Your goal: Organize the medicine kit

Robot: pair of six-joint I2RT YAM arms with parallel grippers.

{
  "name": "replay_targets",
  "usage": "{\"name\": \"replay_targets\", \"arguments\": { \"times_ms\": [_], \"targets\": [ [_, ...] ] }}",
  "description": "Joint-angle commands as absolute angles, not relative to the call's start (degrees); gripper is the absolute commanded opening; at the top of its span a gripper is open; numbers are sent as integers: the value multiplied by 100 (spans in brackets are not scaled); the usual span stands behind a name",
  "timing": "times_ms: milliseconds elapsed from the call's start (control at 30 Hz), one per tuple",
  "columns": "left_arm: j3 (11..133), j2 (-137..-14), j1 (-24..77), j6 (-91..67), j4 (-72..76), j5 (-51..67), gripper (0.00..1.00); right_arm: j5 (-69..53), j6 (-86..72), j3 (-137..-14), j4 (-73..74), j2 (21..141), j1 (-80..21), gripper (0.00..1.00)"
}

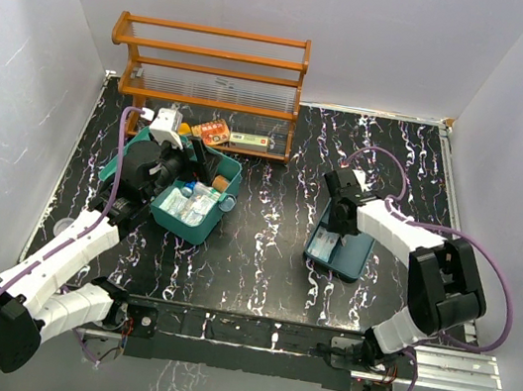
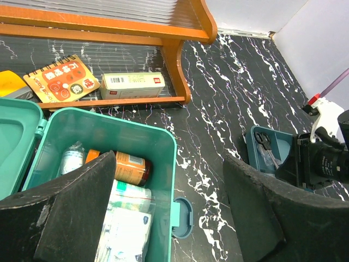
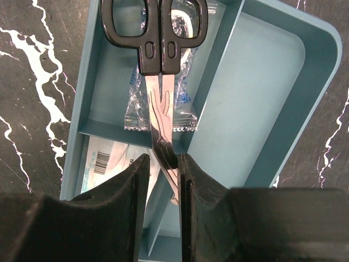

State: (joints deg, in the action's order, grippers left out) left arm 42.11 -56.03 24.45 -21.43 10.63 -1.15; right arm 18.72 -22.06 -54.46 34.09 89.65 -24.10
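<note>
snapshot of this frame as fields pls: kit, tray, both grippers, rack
kit box: lid open, left part of table; holds an orange-labelled bottle and white packets
insert tray: out of the box, on the table to its right
scissors: black-handled, over a sachet in the tray
right gripper: over the tray, fingers close on either side of the scissor blades; clamped or loose unclear
left gripper: open, above the kit box, holding nothing
rack: behind the box; lower shelf holds an orange booklet and a white carton
</note>
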Motion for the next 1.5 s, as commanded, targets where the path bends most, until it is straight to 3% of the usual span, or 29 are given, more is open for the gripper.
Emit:
{"name": "replay_targets", "arguments": {
  "times_ms": [0,200,433,700,1200,1333,1467],
  "targets": [
    [4255,-5532,2417,-2065,1160,-193,78,2028,-2070,-5689,3270,9118,-2394,25],
    [4259,-5565,2417,-2057,1151,-193,78,2340,-2014,-5724,3340,9235,-2429,25],
    [4257,-5573,2417,-2057,1151,-194,78,2709,-2004,-5881,3518,9142,-2659,9],
    [4254,-5576,2416,-2074,1160,-180,78,2945,-2076,-5959,3617,8773,-2767,0],
    [4214,-5572,2416,-2101,1176,-166,78,3053,-2500,-5808,3866,7889,-2779,0],
    [4214,-5586,2419,-2107,1200,-142,78,3237,-3009,-5831,3862,8066,-2732,13],
    [4234,-5575,2417,-2109,1182,-131,78,2968,-3547,-5860,3661,8361,-2348,18]
  ]
}}
